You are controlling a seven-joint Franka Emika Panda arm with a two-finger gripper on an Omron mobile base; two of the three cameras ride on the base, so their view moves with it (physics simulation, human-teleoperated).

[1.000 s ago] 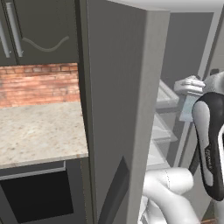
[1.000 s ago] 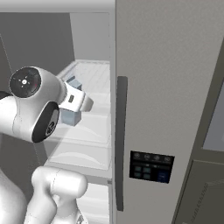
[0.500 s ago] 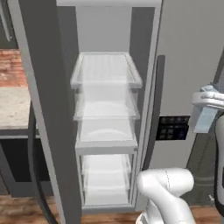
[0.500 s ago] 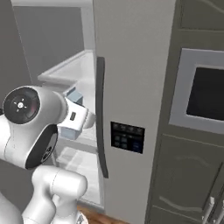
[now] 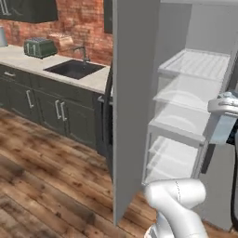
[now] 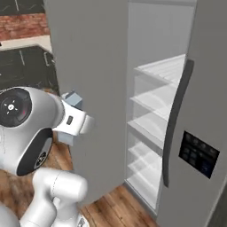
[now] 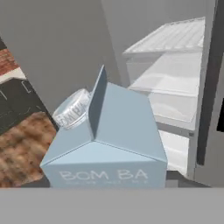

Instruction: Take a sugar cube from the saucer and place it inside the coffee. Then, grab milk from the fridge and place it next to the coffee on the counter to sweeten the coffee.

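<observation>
Pale blue milk point(image 7: 114, 135) — plain grey fridge point(image 5: 132, 93), red-brick wall point(image 5: 79, 21), brown plank floor point(image 5: 42, 181).

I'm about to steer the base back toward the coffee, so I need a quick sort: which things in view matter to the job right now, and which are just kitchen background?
Part of the job:
- milk, in the gripper
- fridge, door open
- counter

Just background:
- toaster
- sink
- brick wall

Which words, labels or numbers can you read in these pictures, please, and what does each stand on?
"BOM BA": front of the milk carton, hand view; the smaller line beneath is too blurred to read.
"BOMBA": the carton's round cap, read only with difficulty.
Fridge door control panel: symbols too small to read.
</observation>
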